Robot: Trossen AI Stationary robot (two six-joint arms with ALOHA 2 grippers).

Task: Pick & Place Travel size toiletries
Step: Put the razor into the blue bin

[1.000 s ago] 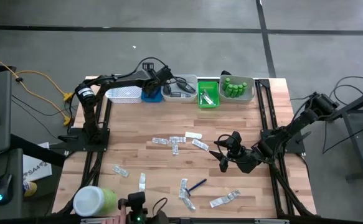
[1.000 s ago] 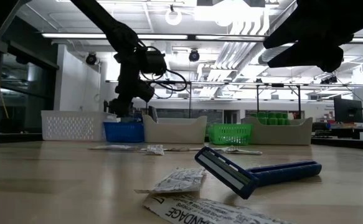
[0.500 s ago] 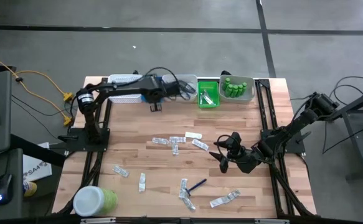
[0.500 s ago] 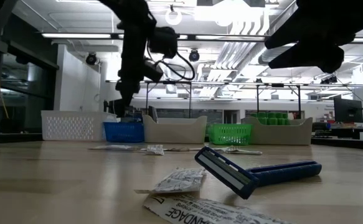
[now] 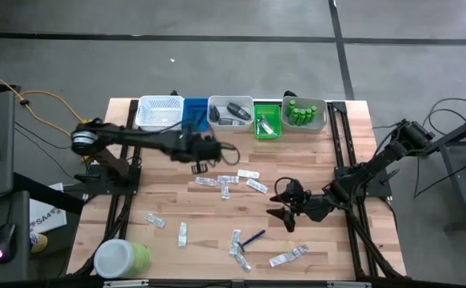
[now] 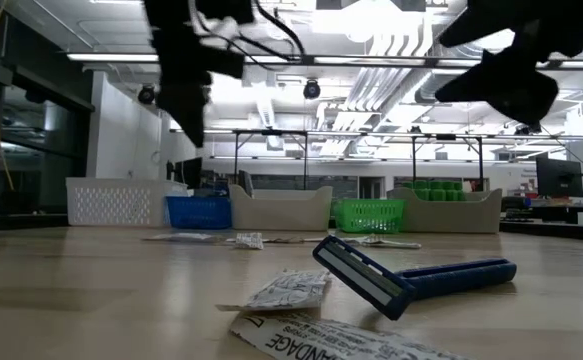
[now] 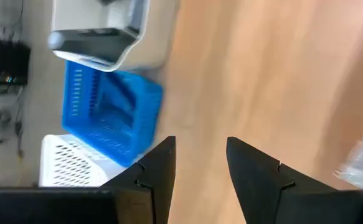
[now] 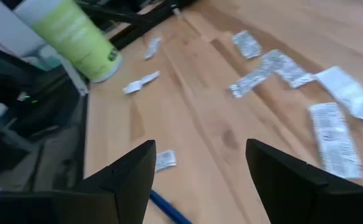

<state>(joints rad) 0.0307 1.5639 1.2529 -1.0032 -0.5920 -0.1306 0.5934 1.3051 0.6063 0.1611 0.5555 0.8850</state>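
Silvery flat sachets (image 5: 225, 186) lie scattered over the middle of the wooden table, and more lie nearer the front (image 5: 288, 256). A blue razor (image 5: 252, 238) lies flat among them and shows close up in the low view (image 6: 421, 280). Small green bottles (image 5: 303, 112) stand in the beige tray at the far edge. My left gripper (image 5: 201, 164) hangs open above the table, between the far trays and the sachets, its fingers (image 7: 159, 168) empty. My right gripper (image 5: 284, 204) hovers open right of the sachets, nothing between its fingers (image 8: 137, 171).
A row of trays lines the far edge: white (image 5: 159, 114), blue (image 5: 194, 112), grey (image 5: 230, 112), green (image 5: 267, 120) and beige (image 5: 322, 120). A big green jar (image 5: 121, 258) with a white lid lies at the near left corner. Bare wood lies left of the sachets.
My left gripper has swung away from above the blue tray, toward the table's near side and middle, rising a little and turning as it went. It has stayed open and empty. My right gripper has tipped and turned slightly in place.
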